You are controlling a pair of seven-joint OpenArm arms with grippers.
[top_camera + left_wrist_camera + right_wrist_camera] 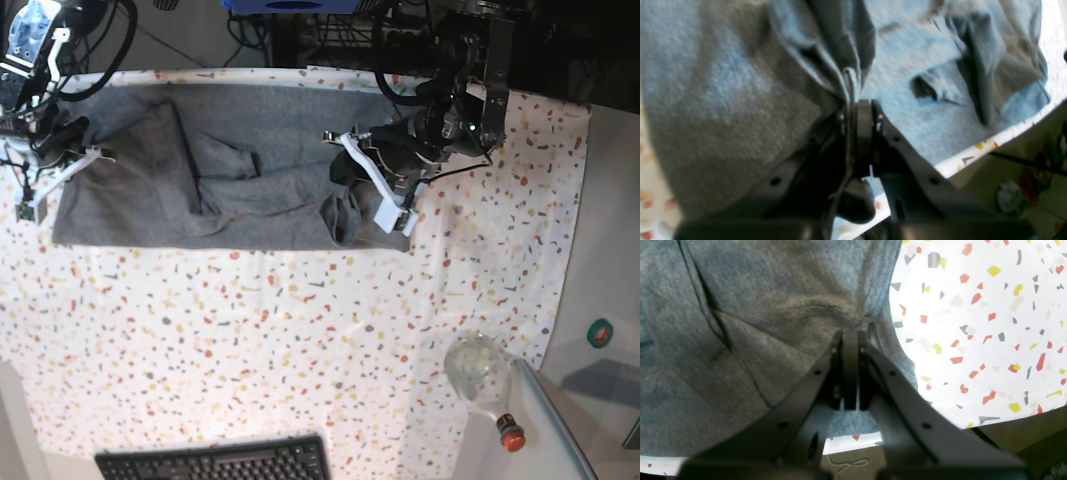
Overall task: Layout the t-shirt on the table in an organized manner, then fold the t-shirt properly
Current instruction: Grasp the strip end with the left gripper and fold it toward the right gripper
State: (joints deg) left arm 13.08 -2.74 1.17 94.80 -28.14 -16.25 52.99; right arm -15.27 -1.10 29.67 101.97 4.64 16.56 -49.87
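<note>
while the t-shirt (230,190) lies stretched along the far edge of the table (300,330), it is not yet laid out in any tidy way: the base view shows a sleeve or flap doubled over near the middle, creases running across the body, and a bunched lump at the near edge of the shirt, toward its right end. the left gripper (858,110) is clamped on a gathered pleat of grey fabric, and its wrist view shows the cloth drawn up into a ridge between the closed jaws, with more rumpled folds beyond and the table's edge just past them. the right gripper (850,340) is closed as well, its jaws pressed together at the hem of the shirt, at the other end of the garment near the table's far left corner; from its wrist view the fabric seems pinched there, though how much cloth sits between the jaws is hard to tell. judging from this, the task is in its first stage, the spreading: both ends are held, so pulling the garment taut and flat looks like the step in hand. the smoothing of the doubled-over part and all of the folding remain to be done. a black keyboard (215,462) sits at the near edge, well apart from the shirt
</note>
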